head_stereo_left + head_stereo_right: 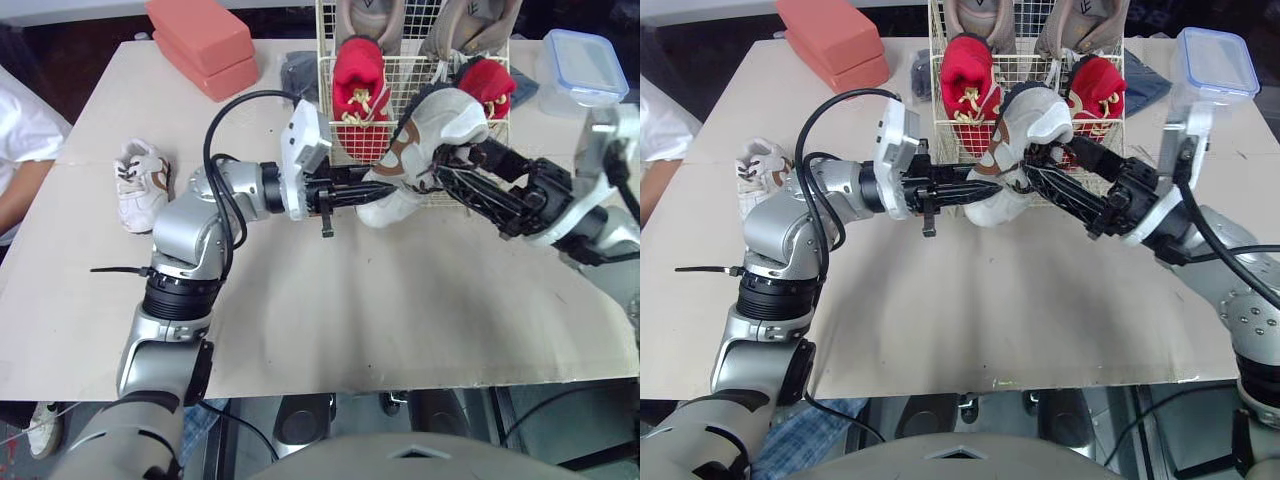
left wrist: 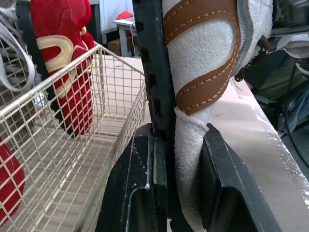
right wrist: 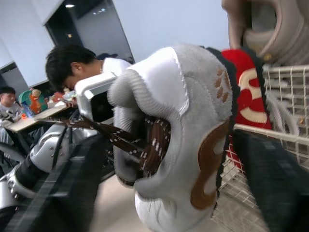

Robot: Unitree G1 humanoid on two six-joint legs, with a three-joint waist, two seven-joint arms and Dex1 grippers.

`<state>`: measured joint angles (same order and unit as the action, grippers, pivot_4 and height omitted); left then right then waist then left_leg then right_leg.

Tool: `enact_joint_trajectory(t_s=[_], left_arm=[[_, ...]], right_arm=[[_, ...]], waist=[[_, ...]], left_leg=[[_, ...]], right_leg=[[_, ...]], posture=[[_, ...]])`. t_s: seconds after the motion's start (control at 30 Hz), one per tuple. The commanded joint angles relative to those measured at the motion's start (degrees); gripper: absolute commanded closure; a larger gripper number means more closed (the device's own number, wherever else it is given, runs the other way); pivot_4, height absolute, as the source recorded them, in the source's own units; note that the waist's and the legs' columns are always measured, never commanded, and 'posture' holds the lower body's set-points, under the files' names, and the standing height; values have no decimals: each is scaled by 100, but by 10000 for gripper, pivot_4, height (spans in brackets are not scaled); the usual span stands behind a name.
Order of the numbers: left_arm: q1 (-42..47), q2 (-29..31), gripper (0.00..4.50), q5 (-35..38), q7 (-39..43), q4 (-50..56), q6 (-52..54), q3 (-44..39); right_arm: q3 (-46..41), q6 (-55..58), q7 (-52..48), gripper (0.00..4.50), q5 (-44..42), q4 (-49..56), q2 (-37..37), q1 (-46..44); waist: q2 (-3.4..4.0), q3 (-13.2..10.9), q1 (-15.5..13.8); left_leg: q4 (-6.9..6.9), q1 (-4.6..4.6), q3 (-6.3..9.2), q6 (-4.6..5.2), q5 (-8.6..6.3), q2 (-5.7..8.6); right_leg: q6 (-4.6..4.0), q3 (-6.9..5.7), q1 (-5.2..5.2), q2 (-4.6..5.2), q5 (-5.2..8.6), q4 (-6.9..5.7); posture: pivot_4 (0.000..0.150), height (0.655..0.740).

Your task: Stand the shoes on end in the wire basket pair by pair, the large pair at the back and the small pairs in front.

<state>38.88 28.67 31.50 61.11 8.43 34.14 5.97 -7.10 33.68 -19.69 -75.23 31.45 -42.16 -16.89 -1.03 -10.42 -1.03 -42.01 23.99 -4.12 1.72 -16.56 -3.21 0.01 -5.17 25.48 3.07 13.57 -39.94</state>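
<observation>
White-brown sneaker (image 1: 432, 130) tilted at wire basket (image 1: 408, 72) front, 12 o'clock. Left claw (image 1: 378, 192) clamped on low end, right claw (image 1: 447, 165) still closing at its opening, tips buried. Grey back pair (image 1: 368, 18) cropped up top. Table (image 1: 330, 300) wide open toward 6.

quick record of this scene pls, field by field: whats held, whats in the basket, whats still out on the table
held: white and brown shoe, in front of the wire basket
left gripper: shut on the shoe's lower part
right gripper: still closing on the shoe near its laces
basket back: large grey pair, on end
basket front: red pair, on end
still out: small white shoe lying on the table, robot's left
other: salmon boxes, clear container
</observation>
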Motion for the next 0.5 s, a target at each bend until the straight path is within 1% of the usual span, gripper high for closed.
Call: enact_joint_trajectory(t_s=[0.03, 0.07, 0.1, 0.13, 0.17, 0.2, 0.27, 0.33, 0.37, 0.43, 0.5], left_arm=[[111, -19, 40099, 36, 20, 190, -125, -39], [113, -23, 40099, 33, 18, 189, -127, -38], [113, -29, 40099, 29, 19, 189, -131, -40], [111, -35, 40099, 25, 17, 192, -134, -41], [108, -42, 40099, 26, 18, 197, -138, -43], [100, -47, 40099, 28, 22, 203, -139, -45], [85, -71, 40099, 41, -17, 215, -102, -66], [82, -39, 30034, 133, -58, 258, 119, -96], [74, -14, 27208, 152, -57, 287, 167, -103], [64, -2, 18425, 113, -80, 305, 108, -119], [29, 27, 10934, -17, -131, 303, -75, -145]], right_arm=[[-6, 157, 126, 25744, 159, 203, 75, -143], [1, 194, 121, 31108, 208, 216, 86, -146], [-1, 236, 179, 33952, 211, 224, 116, -140], [-12, 268, 240, 39102, 200, 232, 154, -131], [-17, 308, 290, 42651, 213, 252, 167, -122], [-26, 341, 314, 44200, 230, 279, 177, -112], [-83, 393, 393, 44200, 199, 336, 193, -86], [-172, 427, 496, 45000, 157, 395, 177, -71], [-238, 447, 601, 45000, 89, 432, 173, -86], [-333, 485, 784, 45000, -37, 485, 183, -130], [-466, 473, 1028, 45000, -245, 589, 178, -189]], waist=[[0, 0, 4], [0, 0, 6], [0, 0, 8], [0, 0, 9], [0, 0, 10], [0, 0, 11], [0, 0, 13], [0, 0, 13], [0, 0, 14], [0, 0, 15], [0, 0, 15]], left_leg=[[1, 0, 0, 1, 0, 1], [1, 1, -1, 2, -1, 1], [1, 1, -1, 2, -1, 1], [1, 1, -1, 3, -2, 1], [1, 0, -1, 3, -2, 1], [1, 0, -1, 3, -2, 1], [1, -1, 0, 4, -2, 1], [1, -1, 0, 4, -2, 1], [2, -1, 0, 4, -2, 0], [3, 0, -1, 4, -2, 0], [3, 0, -1, 4, -2, 0]], right_leg=[[0, 0, 0, 0, 0, 1], [0, 1, 0, 1, 0, 2], [0, 0, 0, 0, 0, 2], [0, 0, 0, 0, 0, 2], [0, 0, 0, 0, 0, 1], [1, 0, 0, -1, 1, 0], [1, 1, 0, -2, 1, -1], [1, 1, 0, -1, 1, 0], [1, 1, 0, -1, 1, 0], [1, 2, 2, -1, 1, 0], [1, 2, 3, -1, 1, 0]], posture=[[1500, 6860], [1500, 6860], [1500, 6860], [1500, 6860], [1500, 6860], [1500, 6860], [1500, 6860], [1500, 6860], [1500, 6860], [1500, 6860], [1500, 6860]])
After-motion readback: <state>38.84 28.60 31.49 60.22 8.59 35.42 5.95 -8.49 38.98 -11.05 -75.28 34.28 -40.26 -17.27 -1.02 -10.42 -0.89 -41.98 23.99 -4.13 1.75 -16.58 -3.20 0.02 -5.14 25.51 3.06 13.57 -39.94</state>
